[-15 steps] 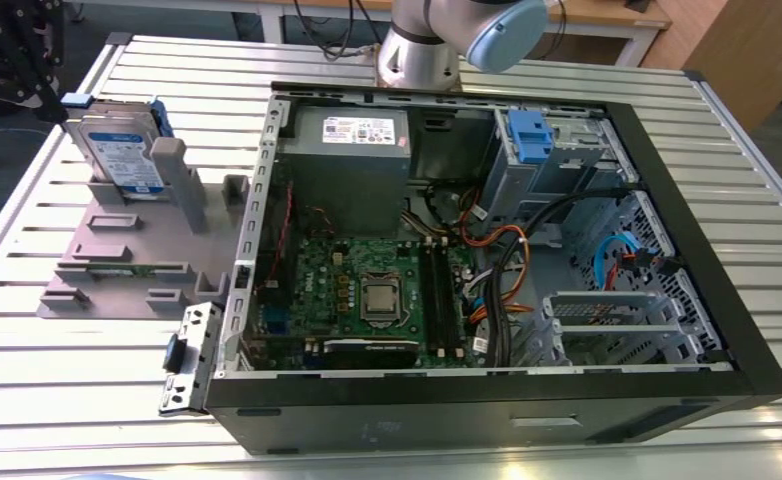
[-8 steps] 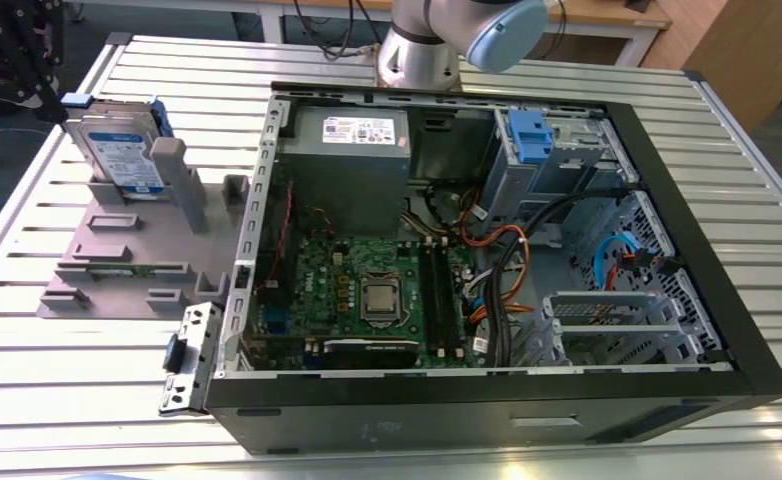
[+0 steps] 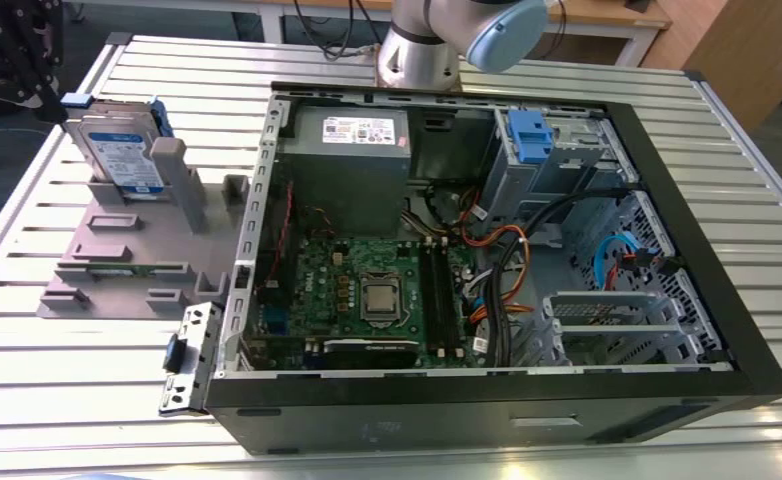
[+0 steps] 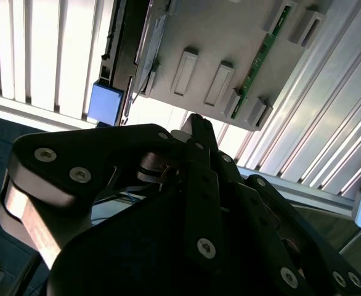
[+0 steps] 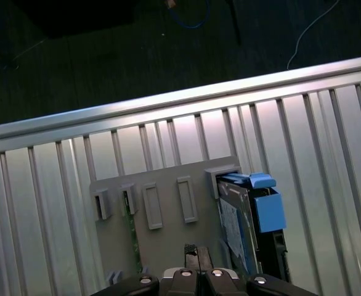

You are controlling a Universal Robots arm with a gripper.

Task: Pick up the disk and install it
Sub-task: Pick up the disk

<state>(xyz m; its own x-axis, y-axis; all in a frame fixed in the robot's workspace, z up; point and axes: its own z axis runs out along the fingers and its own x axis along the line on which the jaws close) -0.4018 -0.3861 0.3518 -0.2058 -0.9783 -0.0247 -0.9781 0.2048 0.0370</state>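
The disk stands on edge in the end slot of the grey holder, framed in blue and untouched. The tool hangs above the holder, well apart from it, drawn narrow with nothing in it. The open computer case lies just beside the holder on the slatted bench. The step in hand looks like the approach for the pick. To do it well, the tool should probably open wider than the disk's thickness, line up square over the holder's end slot, and close on the flat faces.
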